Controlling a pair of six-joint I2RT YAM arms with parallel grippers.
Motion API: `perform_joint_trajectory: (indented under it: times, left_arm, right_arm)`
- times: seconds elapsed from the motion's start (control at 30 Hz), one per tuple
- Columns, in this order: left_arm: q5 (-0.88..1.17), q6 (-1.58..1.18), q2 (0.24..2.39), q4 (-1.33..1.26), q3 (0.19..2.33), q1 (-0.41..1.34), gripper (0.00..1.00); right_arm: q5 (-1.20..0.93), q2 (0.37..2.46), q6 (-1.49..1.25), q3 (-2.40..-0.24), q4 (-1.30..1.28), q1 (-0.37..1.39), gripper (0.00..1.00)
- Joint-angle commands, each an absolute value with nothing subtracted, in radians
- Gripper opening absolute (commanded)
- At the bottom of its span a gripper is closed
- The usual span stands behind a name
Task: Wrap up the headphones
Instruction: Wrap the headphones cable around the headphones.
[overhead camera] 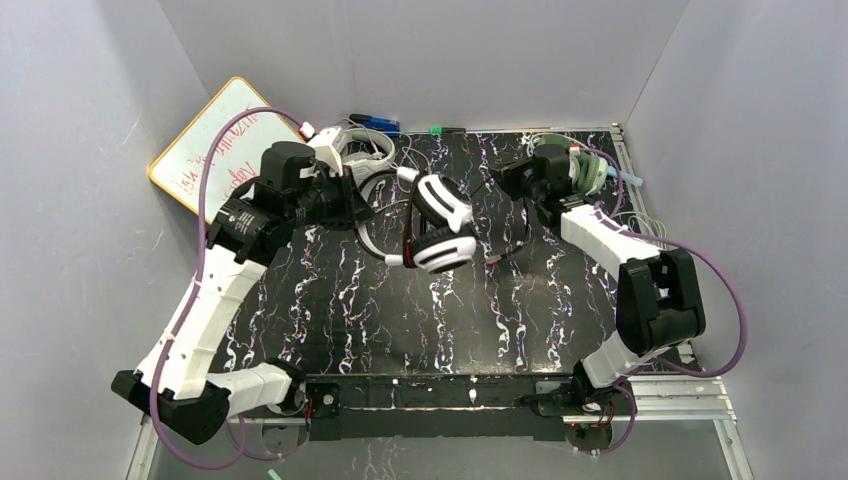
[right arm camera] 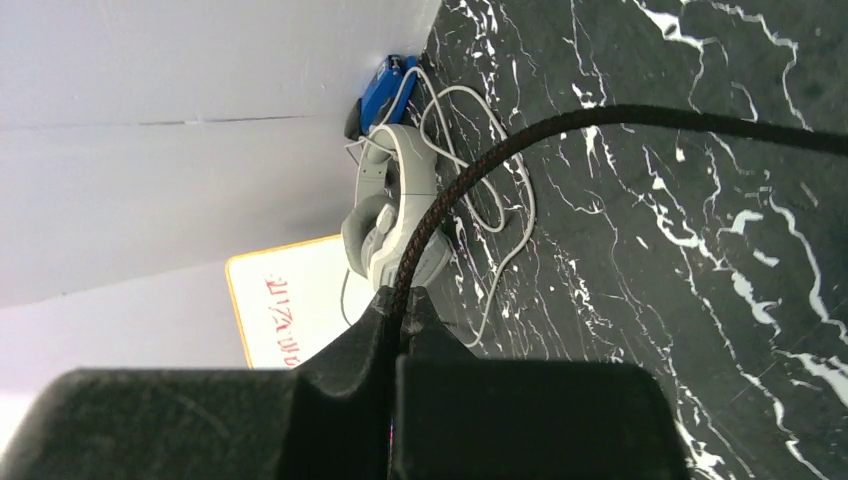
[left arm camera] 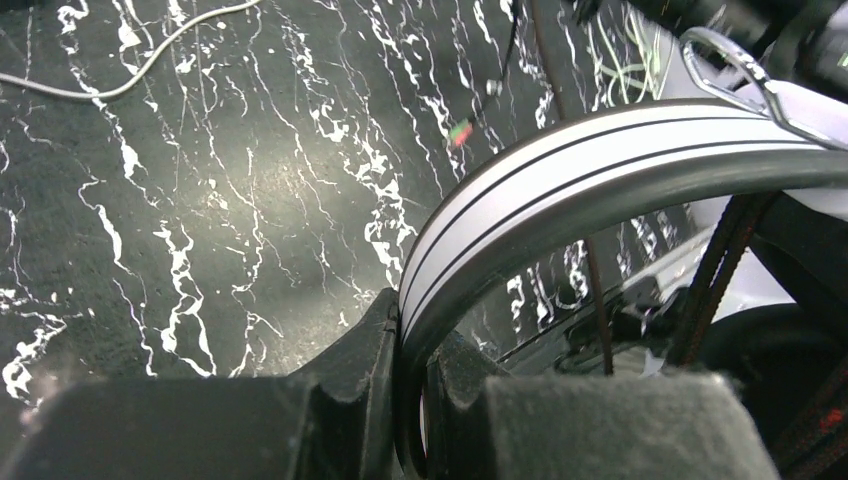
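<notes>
Two corded headsets lie toward the far side of a black, white-veined bench (overhead camera: 330,300), and a third is held up above it. The black-and-white headset (overhead camera: 440,225) is in the middle, between the two arms. The left tool (left arm camera: 405,340) is clamped tight on its striped white headband (left arm camera: 600,150), which arches up and away to the right out of the fingers, so the ear cups sit just to the right of that tool. The right tool (right arm camera: 402,305) is pinched closed on the braided black cable (right arm camera: 560,122), which curves out from between the fingers and runs off above the bench. Seen from above, this tool is just right of the ear cups. The light grey headset (right arm camera: 395,210) lies by the far wall behind the left tool, with its pale cable (right arm camera: 500,200) in loose loops beside it, near a blue object (right arm camera: 385,90) and a whiteboard (overhead camera: 215,140). The mint-green headset (overhead camera: 585,165) lies at the far right corner, just behind the right wrist.
</notes>
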State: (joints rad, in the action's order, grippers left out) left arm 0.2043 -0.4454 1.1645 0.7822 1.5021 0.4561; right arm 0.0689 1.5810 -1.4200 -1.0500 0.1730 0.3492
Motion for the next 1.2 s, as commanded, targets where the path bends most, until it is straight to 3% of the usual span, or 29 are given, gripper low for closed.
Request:
perform_joint_trajectory:
  times: [0.0, 0.5, 1.17]
  left_arm:
    - [0.284, -0.31, 1.127, 0.738, 1.483, 0.484, 0.0]
    - [-0.331, -0.084, 1.189, 0.832, 1.328, 0.725, 0.0]
    - [-0.516, -0.226, 1.402, 0.805, 1.376, 0.75, 0.0]
  right_arm:
    - [-0.04, 1.56, -1.246, -1.164, 0.09, 0.324, 0.01]
    - [-0.132, 1.554, -1.096, -1.358, 0.017, 0.319, 0.01]
    - [-0.398, 1.362, -1.011, -1.325, 0.012, 0.324, 0.01]
